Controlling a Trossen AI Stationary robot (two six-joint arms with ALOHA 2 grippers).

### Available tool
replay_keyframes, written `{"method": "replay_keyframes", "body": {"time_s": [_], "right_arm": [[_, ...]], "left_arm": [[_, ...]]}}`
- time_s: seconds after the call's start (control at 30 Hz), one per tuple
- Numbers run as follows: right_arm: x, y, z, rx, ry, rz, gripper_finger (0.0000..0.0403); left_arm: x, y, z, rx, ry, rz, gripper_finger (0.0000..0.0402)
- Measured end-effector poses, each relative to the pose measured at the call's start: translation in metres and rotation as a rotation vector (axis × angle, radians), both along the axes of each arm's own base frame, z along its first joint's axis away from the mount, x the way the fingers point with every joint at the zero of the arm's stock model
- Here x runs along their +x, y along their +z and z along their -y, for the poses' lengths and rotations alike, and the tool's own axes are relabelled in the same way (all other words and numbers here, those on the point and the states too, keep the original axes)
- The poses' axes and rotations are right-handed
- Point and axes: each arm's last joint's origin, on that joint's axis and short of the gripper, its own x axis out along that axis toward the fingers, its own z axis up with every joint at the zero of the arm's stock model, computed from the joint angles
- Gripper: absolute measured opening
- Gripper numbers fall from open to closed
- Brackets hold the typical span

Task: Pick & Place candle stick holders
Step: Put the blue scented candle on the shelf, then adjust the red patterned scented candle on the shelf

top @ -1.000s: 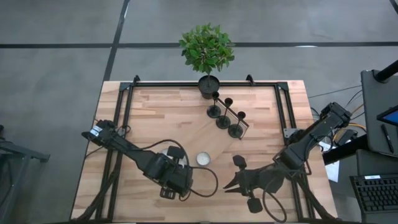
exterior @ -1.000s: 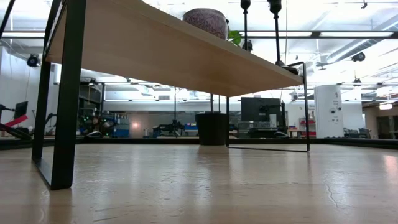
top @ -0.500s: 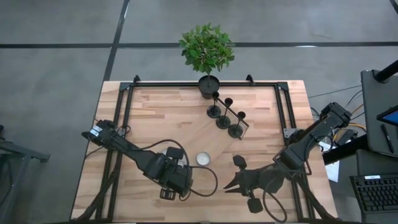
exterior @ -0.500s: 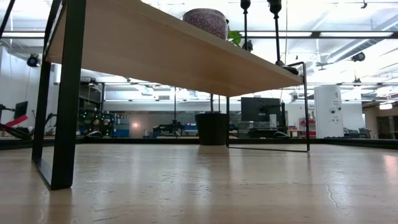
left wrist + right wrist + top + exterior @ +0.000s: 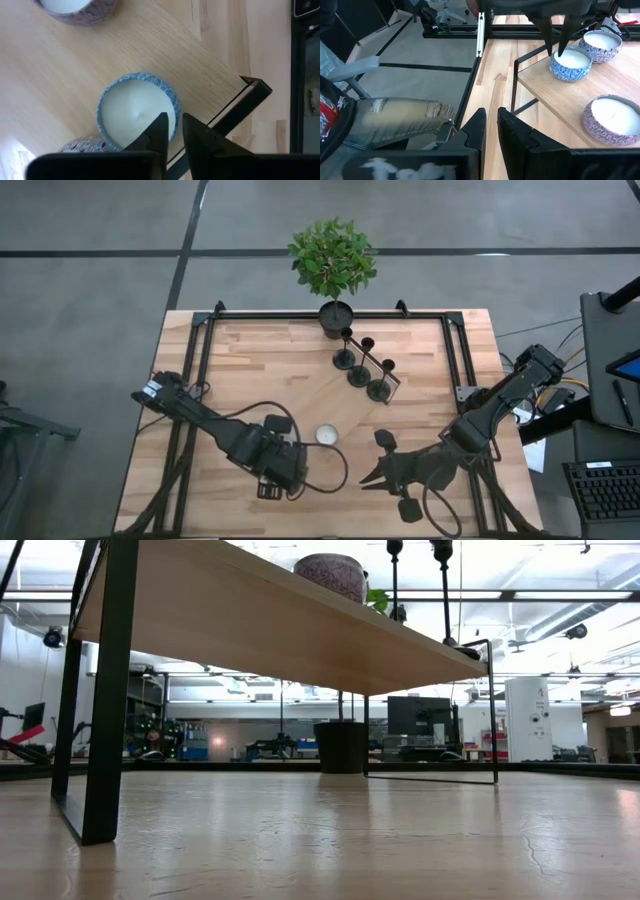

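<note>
Three black candle stick holders [image 5: 345, 358], [image 5: 360, 373], [image 5: 380, 388] stand in a slanting row on their disc bases, at the far edge of a raised wooden shelf [image 5: 330, 395]. No gripper touches them. Two of their stems show in the low view [image 5: 393, 580], [image 5: 443, 590]. My left gripper [image 5: 173, 122] points down over the near end of the shelf, at a blue-patterned candle tin [image 5: 130, 112]. The tin also shows in the right wrist view [image 5: 572, 64]. My right gripper [image 5: 490, 122] waits shut and empty near the table's near right, pointing toward the table's left. My left gripper stands astride the blue candle tin's rim [image 5: 176, 112], one finger over the wax inside and one outside the wall. The fingers come from above, pointing down [image 5: 555, 47]. The tin stands upright on the shelf.
Two purple-patterned candle tins [image 5: 75, 7], [image 5: 615, 120] stand on the shelf near the blue tin. A potted green plant [image 5: 333, 260] is at the table's far edge. A person's leg in jeans [image 5: 395, 120] is beyond the table's near side.
My left arm has shifted a little toward the table's left edge. Nothing else has visibly moved.
</note>
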Motion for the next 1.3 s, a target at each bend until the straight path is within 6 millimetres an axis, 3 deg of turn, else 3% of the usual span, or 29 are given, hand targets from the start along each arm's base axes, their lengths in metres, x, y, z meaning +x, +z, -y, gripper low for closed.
{"method": "replay_keyframes", "body": {"time_s": [0.27, 0.5, 0.73, 0.97, 1.3], "right_arm": [[0.000, -0.003, 0.003, -0.052, -0.078, 0.016, 0.0043], [0.000, -0.032, 0.017, -0.218, -0.296, 0.008, 0.0043], [0.015, -0.071, 0.051, -0.169, -0.473, -0.011, 0.0042], [0.022, -0.102, 0.082, -0.136, -0.586, -0.016, 0.0030], [0.030, -0.116, 0.080, -0.063, -0.608, 0.060, 0.0008]], "left_arm": [[-0.012, 0.018, -0.006, -0.045, 0.026, 0.042, 0.0082], [-0.025, 0.038, 0.002, -0.100, 0.005, 0.170, 0.0073], [-0.034, 0.045, 0.025, -0.048, -0.043, 0.316, 0.0069], [-0.043, 0.047, 0.042, -0.073, -0.095, 0.354, 0.0067], [-0.047, 0.048, 0.047, -0.052, -0.103, 0.379, 0.0064]]}}
